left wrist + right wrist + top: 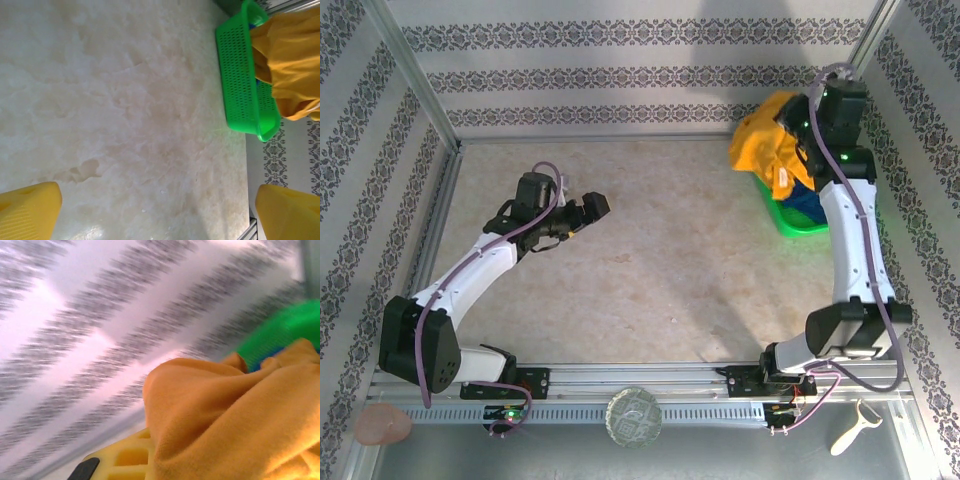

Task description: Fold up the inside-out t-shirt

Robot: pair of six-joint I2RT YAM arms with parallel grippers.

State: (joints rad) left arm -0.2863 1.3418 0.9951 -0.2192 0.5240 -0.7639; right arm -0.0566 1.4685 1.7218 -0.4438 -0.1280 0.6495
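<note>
My right gripper [807, 140] is up in the far right corner of the table [650, 250], jaws pinched tight on the inside-out t-shirt [772, 140]. From my right wrist, mustard cloth bulges over one yellow finger [122, 460], with striped wallpaper blurred behind. The shirt hangs from me in a crumpled bunch above the green basket [790, 218], its lower folds reaching down to the rim. I cannot tell whether they are touching it. A dark blue garment [810, 205] lies in the basket underneath. My left gripper [592, 208] hovers over bare table left of centre, well apart from the basket, jaws spread wide and holding nothing, both yellow fingertips [30, 212] at the edges of my left wrist view.
</note>
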